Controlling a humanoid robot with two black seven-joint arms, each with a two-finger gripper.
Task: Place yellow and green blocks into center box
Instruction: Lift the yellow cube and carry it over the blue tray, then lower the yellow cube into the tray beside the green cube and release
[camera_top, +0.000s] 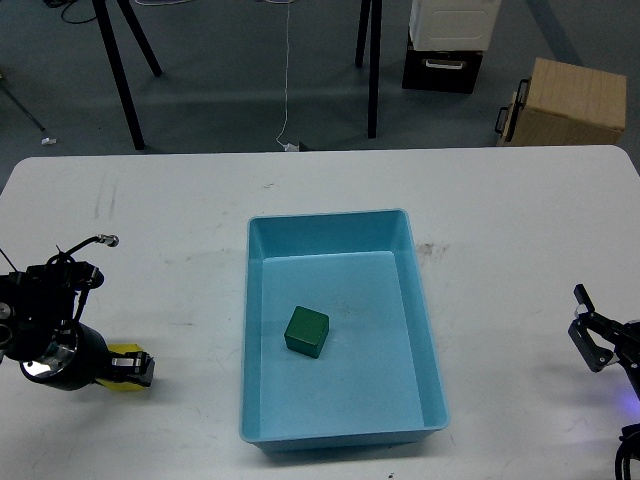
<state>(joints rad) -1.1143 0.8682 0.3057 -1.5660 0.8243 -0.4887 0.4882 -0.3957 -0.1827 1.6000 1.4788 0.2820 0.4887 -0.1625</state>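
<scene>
The green block lies on the tray floor, left of centre and clear of the walls; that half of the task appears complete.

The yellow block is on the table, well left of the tray, at the tip of the left gripper. The dark fingers sit around the block, with yellow showing between and beside them. Whether the jaws are clamped on it or merely straddling it cannot be told (the gripper is seen small and its near finger hides the middle of the block). The low, near-vertical approach suits a top grasp on a cube resting on the surface.

The right gripper holds nothing, its jaws apart, and rests by the table's right edge, well clear of the tray, presumably parked to leave the left arm's path free.
</scene>
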